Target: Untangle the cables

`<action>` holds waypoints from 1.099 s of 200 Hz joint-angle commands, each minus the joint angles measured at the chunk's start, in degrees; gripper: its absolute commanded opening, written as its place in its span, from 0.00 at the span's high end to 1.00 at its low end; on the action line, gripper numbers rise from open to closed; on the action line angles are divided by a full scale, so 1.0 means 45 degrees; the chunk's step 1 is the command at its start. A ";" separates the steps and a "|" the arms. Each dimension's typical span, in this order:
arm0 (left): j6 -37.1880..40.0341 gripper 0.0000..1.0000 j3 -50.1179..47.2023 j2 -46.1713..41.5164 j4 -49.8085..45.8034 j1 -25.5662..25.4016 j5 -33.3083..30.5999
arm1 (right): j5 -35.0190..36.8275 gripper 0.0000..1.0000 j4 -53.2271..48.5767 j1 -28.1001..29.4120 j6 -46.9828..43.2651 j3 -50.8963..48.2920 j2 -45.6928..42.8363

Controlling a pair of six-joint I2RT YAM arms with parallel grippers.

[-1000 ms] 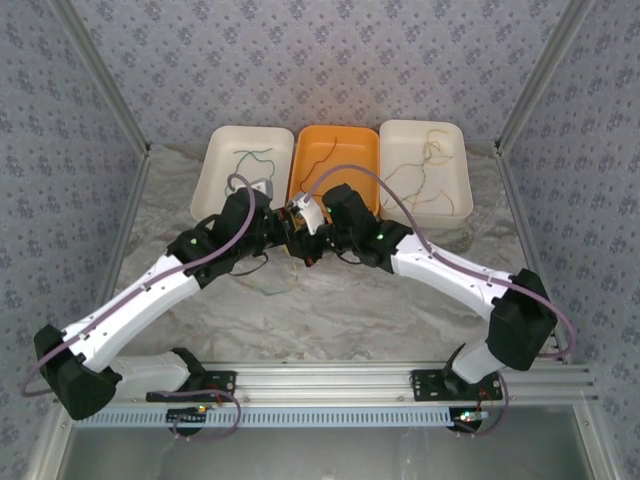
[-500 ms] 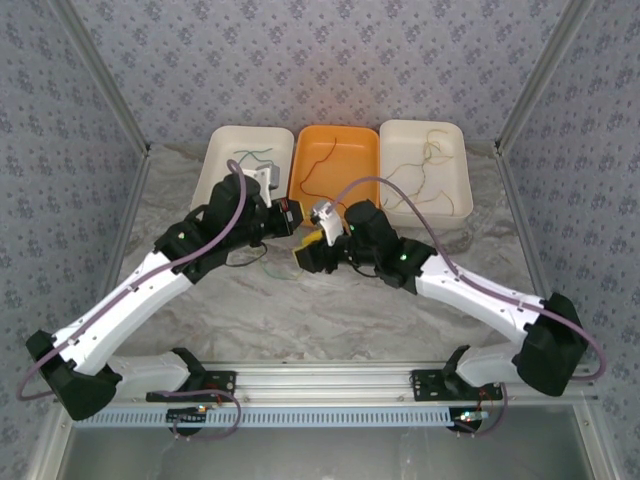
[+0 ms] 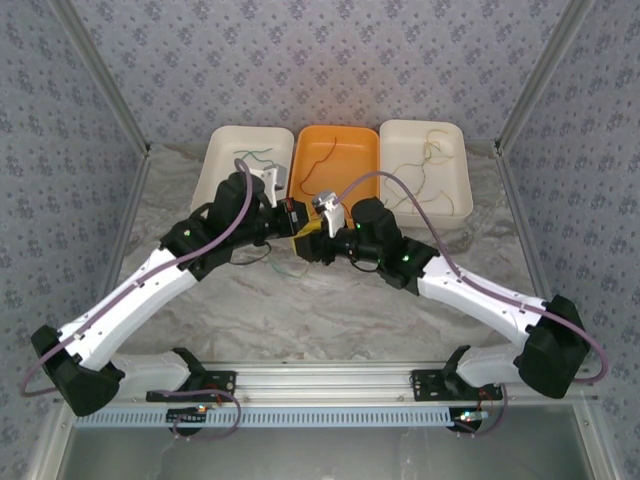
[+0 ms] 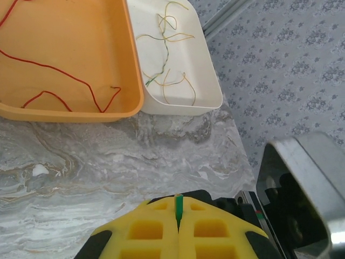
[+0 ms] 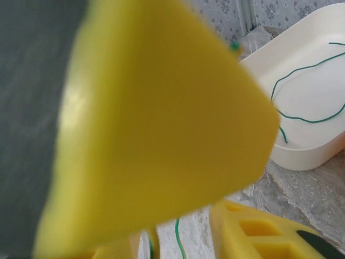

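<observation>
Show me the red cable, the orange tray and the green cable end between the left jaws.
red cable (image 4: 51, 68), left wrist view, middle of its long strand.
orange tray (image 4: 70, 32), left wrist view, bare floor.
green cable end (image 4: 178, 208), left wrist view, middle of its visible stub.

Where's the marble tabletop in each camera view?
Top external: marble tabletop across the middle, in front of the orange tray.
Left wrist: marble tabletop in the middle band, below the orange tray.
Right wrist: marble tabletop at lower right, beneath the cream tray.
Shared landmark: the trays' near walls.
</observation>
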 commanded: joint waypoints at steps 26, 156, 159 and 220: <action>0.0065 1.00 0.0129 0.0128 0.0357 0.0048 0.0385 | -0.0646 0.81 0.0759 -0.0446 0.0821 0.0553 0.0157; -0.1994 0.07 -0.2514 -0.3303 -0.1603 0.1292 -0.2783 | -0.0586 1.00 0.1210 -0.1516 0.1234 -0.0734 -0.1471; -0.2083 0.08 -0.2761 -0.3413 -0.1470 0.1410 -0.2720 | -0.0577 1.00 0.1220 -0.1531 0.1245 -0.0736 -0.1495; -0.3839 0.15 -0.5678 -0.3031 0.2863 0.2901 0.0749 | -0.0420 1.00 0.1155 -0.1133 0.1198 -0.0696 -0.1638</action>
